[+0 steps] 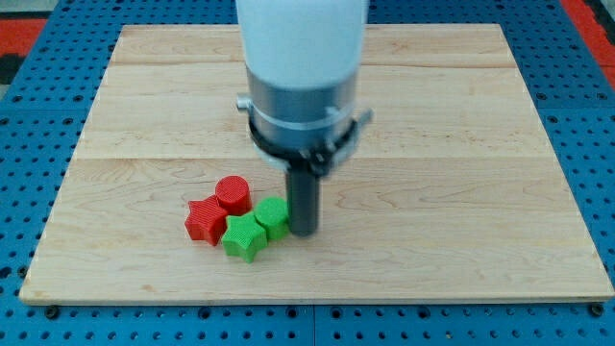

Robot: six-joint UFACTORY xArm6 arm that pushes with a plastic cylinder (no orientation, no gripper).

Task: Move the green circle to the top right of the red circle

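Note:
The green circle (273, 216) sits on the wooden board (461, 192) at the view's lower middle. The red circle (233, 193) lies just to its upper left, touching or nearly touching it. My tip (304, 232) stands right against the green circle's right side. A green star (245, 236) lies below and left of the green circle, touching it. A red star (205, 220) lies left of the green star, below and left of the red circle.
The arm's white and grey body (304, 77) hangs over the board's middle top and hides part of it. A blue perforated table (38, 125) surrounds the board on all sides.

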